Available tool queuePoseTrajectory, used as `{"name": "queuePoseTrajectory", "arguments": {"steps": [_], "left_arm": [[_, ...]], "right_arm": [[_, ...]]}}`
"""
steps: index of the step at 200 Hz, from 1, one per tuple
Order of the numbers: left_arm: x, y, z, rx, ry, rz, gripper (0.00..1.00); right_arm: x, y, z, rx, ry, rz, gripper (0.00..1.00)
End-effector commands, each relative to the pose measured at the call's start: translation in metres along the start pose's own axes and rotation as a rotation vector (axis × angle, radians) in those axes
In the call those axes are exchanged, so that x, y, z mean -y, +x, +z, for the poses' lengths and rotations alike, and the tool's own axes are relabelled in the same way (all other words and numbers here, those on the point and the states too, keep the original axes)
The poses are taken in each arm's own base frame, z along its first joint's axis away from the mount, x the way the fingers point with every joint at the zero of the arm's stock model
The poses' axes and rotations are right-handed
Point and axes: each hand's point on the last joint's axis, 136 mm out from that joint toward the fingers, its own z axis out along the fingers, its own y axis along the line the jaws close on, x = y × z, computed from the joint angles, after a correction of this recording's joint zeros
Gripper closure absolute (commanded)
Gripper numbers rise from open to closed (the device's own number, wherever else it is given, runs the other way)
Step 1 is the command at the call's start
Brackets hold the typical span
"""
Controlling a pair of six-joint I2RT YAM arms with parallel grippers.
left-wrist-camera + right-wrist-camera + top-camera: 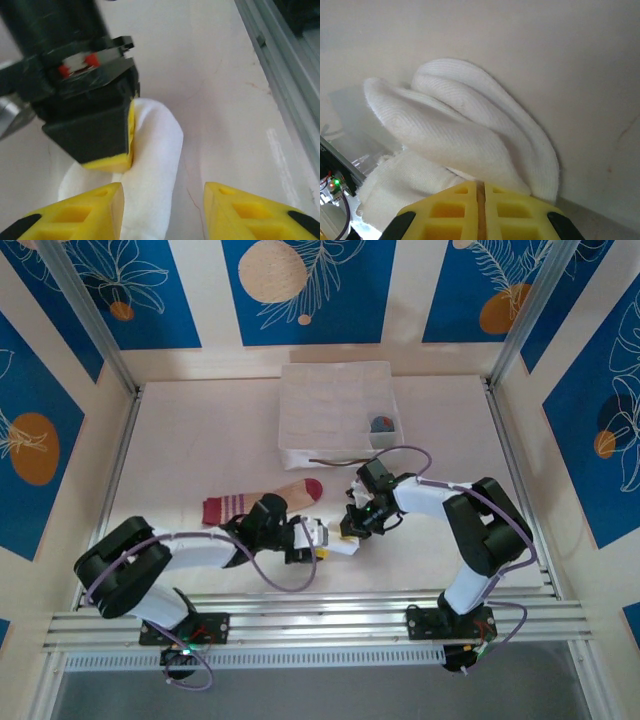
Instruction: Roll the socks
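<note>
Unrolling, we judge, threatens: only the right gripper (481,187), pinched shut, holds the folded white ribbed fabric sock (470,130), while the left gripper (162,200) stands part-open and empty.

I can read no text, label, brand or number in any of my views. The only candidate is a pair of small red marks (77,65) on the black body of the right gripper (127,147), seen from the left wrist camera. They are too blurred for me to tell whether they are lettering.
</note>
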Motion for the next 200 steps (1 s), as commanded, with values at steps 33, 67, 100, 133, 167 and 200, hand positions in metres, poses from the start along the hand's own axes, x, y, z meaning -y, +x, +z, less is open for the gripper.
{"name": "queuePoseTrajectory", "arguments": {"steps": [33, 67, 100, 133, 167, 200], "left_arm": [[0.001, 0.019, 0.023, -0.164, -0.035, 0.189, 0.54], [0.001, 0.024, 0.04, -0.218, -0.018, 0.189, 0.55], [0.004, 0.036, 0.044, -0.315, 0.041, 0.127, 1.0], [0.019, 0.038, 0.038, -0.311, 0.127, 0.012, 1.0], [0.025, 0.035, 0.035, -0.246, 0.208, -0.164, 1.0], [0.022, 0.037, 0.036, -0.193, 0.272, -0.34, 1.0]], "right_arm": [[0.031, 0.027, 0.01, -0.093, 0.141, 0.059, 0.96], [0.028, 0.026, 0.008, -0.089, 0.145, 0.044, 0.95], [0.025, 0.025, 0.0, -0.058, 0.135, 0.026, 0.77], [0.015, 0.013, -0.023, 0.051, 0.05, 0.015, 0.6], [-0.003, 0.0, -0.05, 0.182, -0.057, -0.047, 0.59], [-0.024, -0.001, -0.057, 0.239, -0.164, -0.142, 0.57]]}}
